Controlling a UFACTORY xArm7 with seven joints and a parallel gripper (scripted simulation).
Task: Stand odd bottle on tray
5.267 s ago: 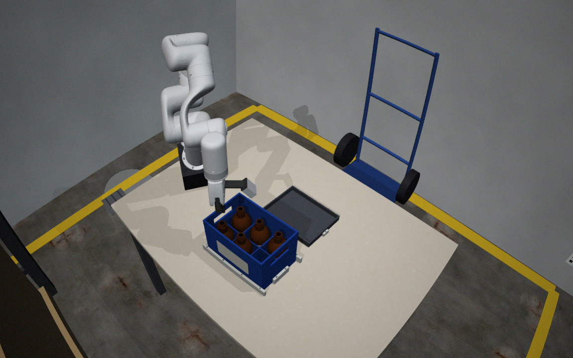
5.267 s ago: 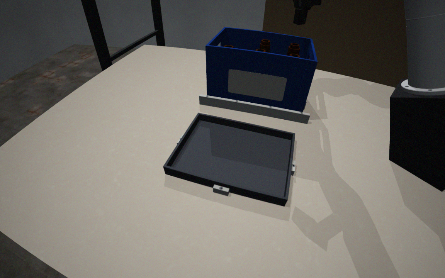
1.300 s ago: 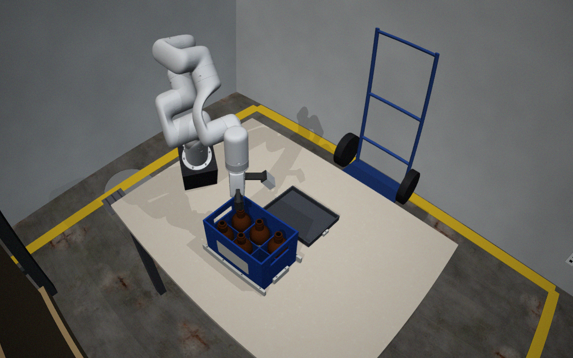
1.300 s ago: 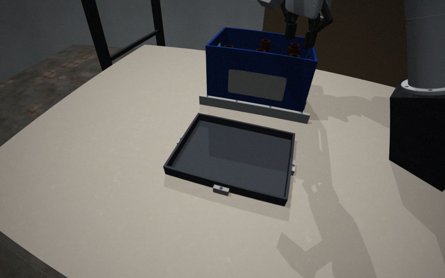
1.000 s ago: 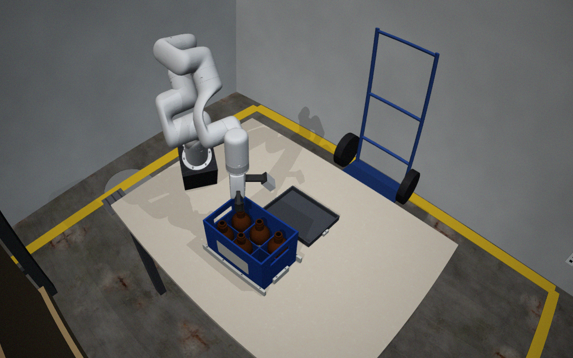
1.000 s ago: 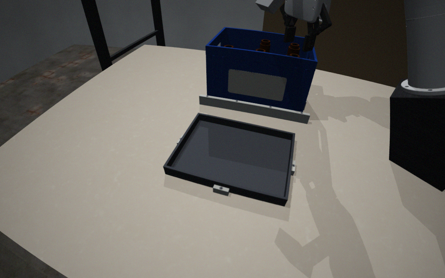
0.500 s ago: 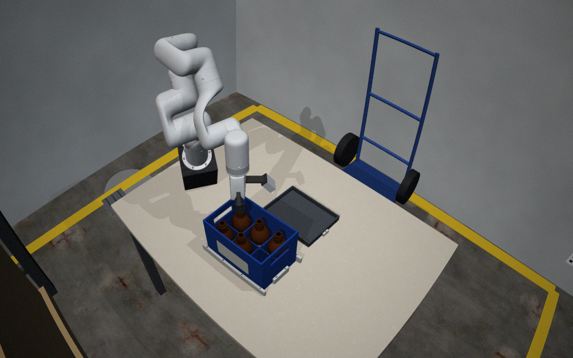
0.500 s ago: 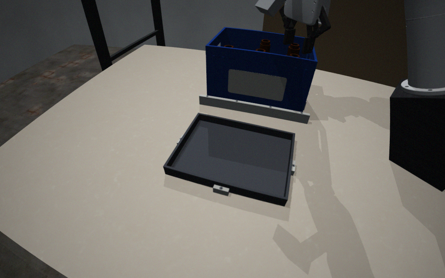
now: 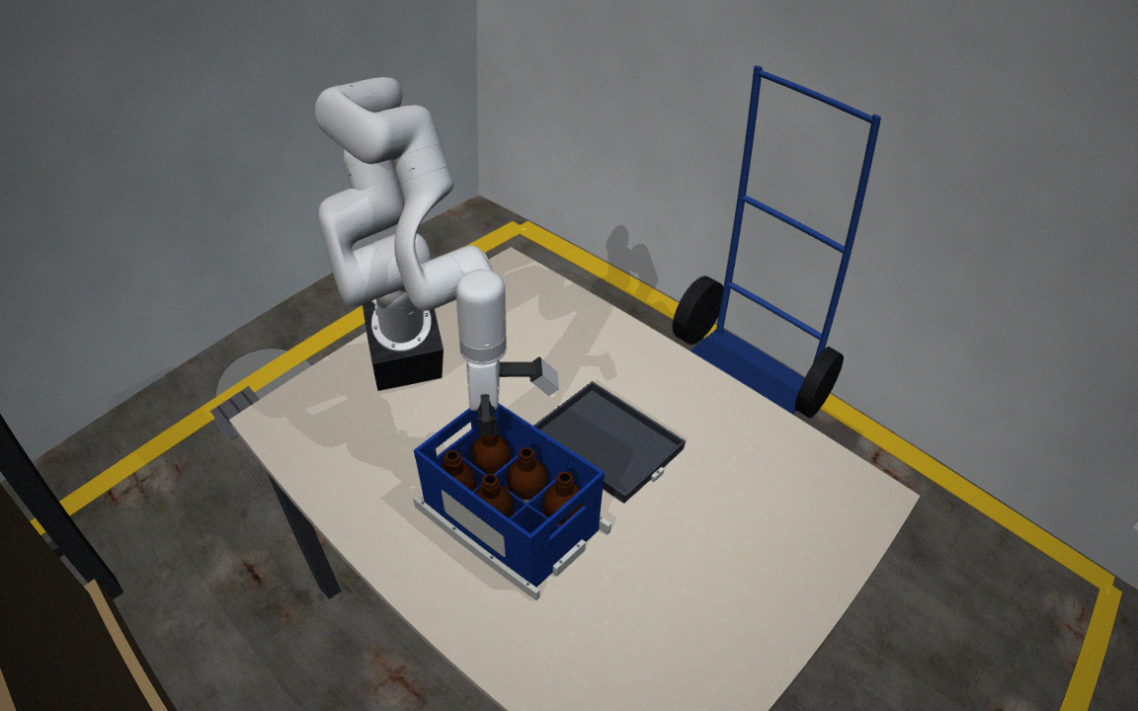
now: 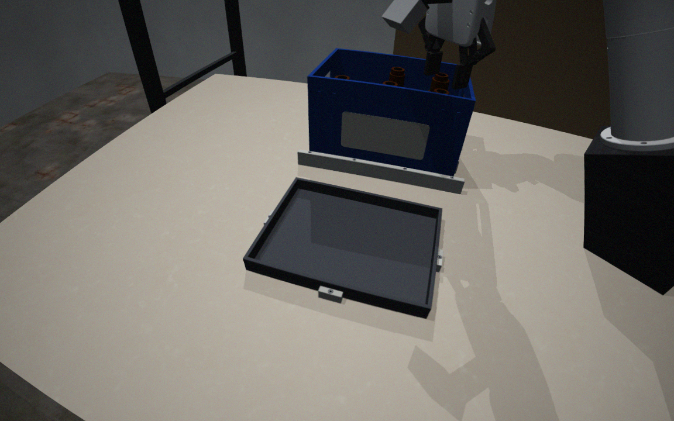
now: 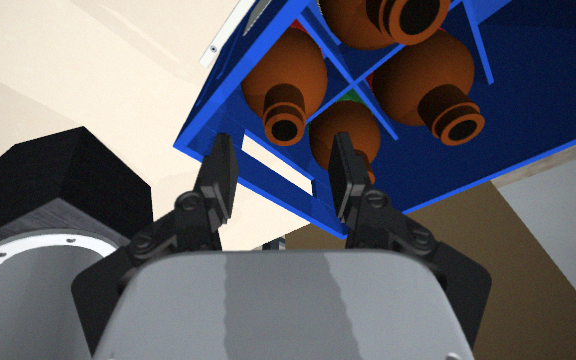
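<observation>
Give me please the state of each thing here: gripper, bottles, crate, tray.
gripper: open, holding nothing, low at the crate's rim.
bottles: five, upright, all in the crate.
crate: level on the table, one cell vacant.
tray: flat beside the crate, no bottle on it.

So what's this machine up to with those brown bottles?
A white robot arm hangs its gripper over a blue crate holding five brown bottles. Its fingers are open and sit on either side of the corner bottle nearest the arm's base, holding nothing. The dark tray beside the crate has no bottle on it.
</observation>
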